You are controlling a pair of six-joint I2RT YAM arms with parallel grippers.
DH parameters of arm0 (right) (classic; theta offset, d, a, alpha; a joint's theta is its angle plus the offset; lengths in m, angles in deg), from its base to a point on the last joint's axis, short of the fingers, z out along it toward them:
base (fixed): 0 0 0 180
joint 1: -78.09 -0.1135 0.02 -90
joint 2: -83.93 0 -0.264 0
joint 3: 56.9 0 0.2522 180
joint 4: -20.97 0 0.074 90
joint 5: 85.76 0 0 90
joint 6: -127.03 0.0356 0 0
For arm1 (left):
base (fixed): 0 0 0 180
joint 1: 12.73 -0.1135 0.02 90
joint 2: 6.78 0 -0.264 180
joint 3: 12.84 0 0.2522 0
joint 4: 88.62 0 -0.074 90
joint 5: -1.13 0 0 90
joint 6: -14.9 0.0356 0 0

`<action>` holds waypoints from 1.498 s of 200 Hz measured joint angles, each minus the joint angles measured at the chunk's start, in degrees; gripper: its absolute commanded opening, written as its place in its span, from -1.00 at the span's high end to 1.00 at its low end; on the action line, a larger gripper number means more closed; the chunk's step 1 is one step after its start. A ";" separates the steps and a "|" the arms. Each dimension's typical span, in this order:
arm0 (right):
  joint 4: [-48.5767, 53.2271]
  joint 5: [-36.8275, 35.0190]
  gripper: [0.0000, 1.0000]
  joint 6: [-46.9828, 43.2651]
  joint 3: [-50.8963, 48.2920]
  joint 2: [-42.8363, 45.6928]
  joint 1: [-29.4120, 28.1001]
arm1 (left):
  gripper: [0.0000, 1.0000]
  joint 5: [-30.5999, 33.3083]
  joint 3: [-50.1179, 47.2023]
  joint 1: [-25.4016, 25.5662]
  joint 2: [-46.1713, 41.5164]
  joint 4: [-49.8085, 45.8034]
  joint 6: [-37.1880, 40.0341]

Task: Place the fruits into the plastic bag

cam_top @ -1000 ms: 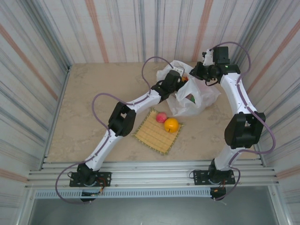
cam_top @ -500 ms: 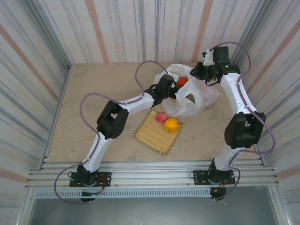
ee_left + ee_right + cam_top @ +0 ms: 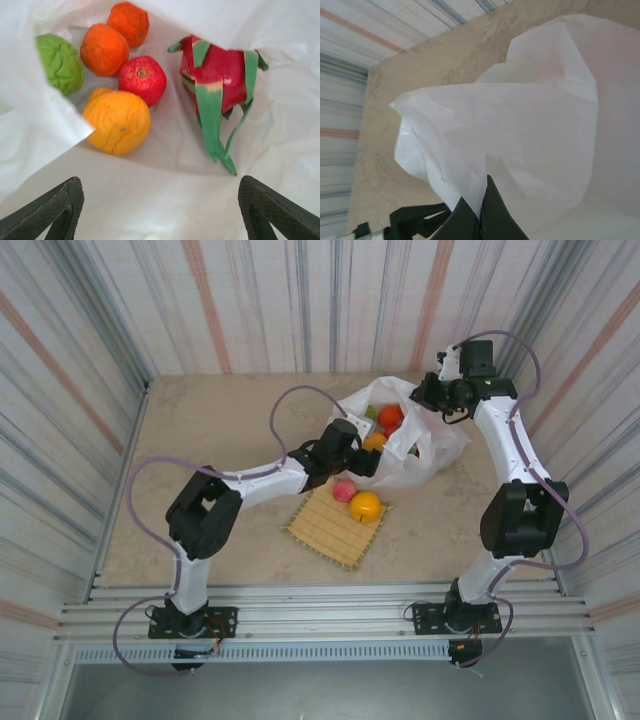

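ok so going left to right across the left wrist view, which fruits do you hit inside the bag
green fruit → three orange fruits → red apple → dragon fruit

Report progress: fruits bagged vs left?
Done: six fruits lie in the translucent white plastic bag, including the pink-red dragon fruit. In hand: nothing; left gripper is open at the bag's mouth, right gripper pinches its rim. Left: pink apple and orange fruit on the woven straw mat.
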 measured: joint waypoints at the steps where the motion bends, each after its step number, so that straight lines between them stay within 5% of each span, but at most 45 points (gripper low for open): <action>1: 0.00 0.00 1.00 0.00 0.00 0.00 0.02 | -0.67 0.00 -0.13 0.00 -0.13 -0.04 0.02; 94: -0.63 0.11 1.00 0.00 -1.09 0.31 0.02 | -0.72 1.75 -15.89 -3.96 -18.32 -1.57 0.83; 138: -0.87 0.24 1.00 -0.02 -1.14 0.42 0.02 | -0.77 2.03 -13.88 -11.43 -13.05 -3.39 0.22; 221: -0.85 0.24 1.00 0.00 -1.14 0.63 0.46 | -0.74 -10.47 -8.94 -14.10 1.55 -0.74 -1.90; 257: -0.83 0.24 1.00 0.00 -1.14 0.66 0.46 | -0.46 -13.09 -4.68 -14.12 6.27 1.95 -3.80; 299: -0.83 0.24 1.00 0.00 -1.14 0.63 0.46 | 0.30 -15.28 -1.16 -14.12 10.62 5.35 -7.04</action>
